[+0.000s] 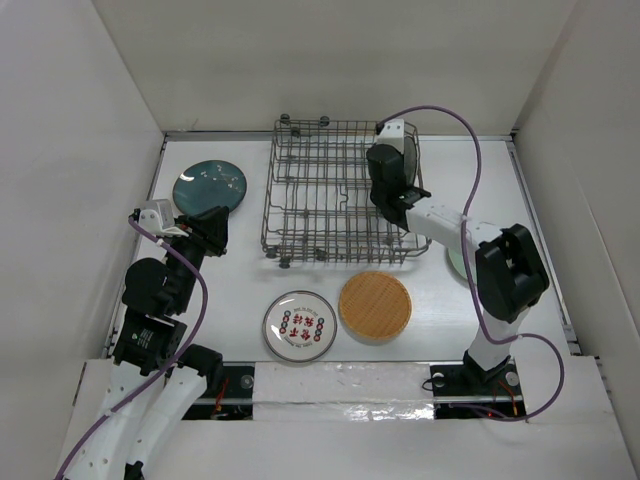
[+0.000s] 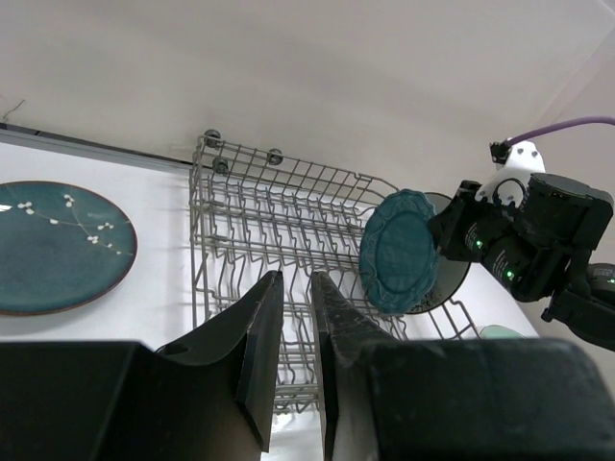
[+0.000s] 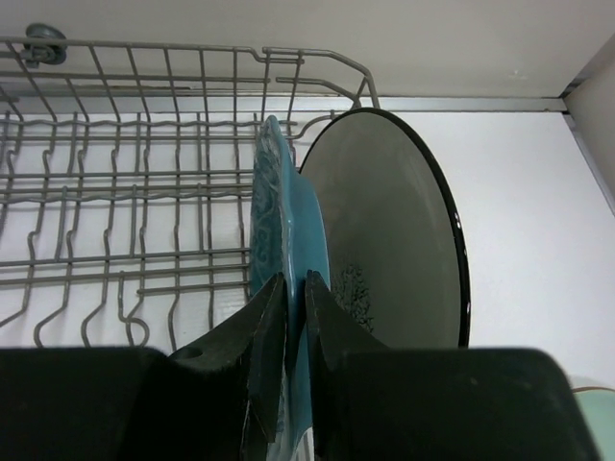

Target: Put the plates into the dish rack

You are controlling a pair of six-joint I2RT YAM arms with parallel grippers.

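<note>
My right gripper (image 3: 295, 280) is shut on the rim of the teal scalloped plate (image 3: 288, 206), holding it upright at the right end of the dish rack (image 1: 320, 195). It stands just left of the beige-grey plate (image 3: 389, 230), which is upright in the rack. My left gripper (image 1: 212, 230) is empty, with only a narrow gap between its fingers, left of the rack and just below the dark teal speckled plate (image 1: 209, 186). The white patterned plate (image 1: 299, 326) and the tan-orange plate (image 1: 375, 306) lie flat in front of the rack. The pale green plate (image 1: 455, 263) is mostly hidden behind my right arm.
White walls enclose the table on the left, back and right. The rack's right end stands close to the right arm's forearm (image 1: 440, 222). A purple cable (image 1: 470, 140) arcs over the rack's right side.
</note>
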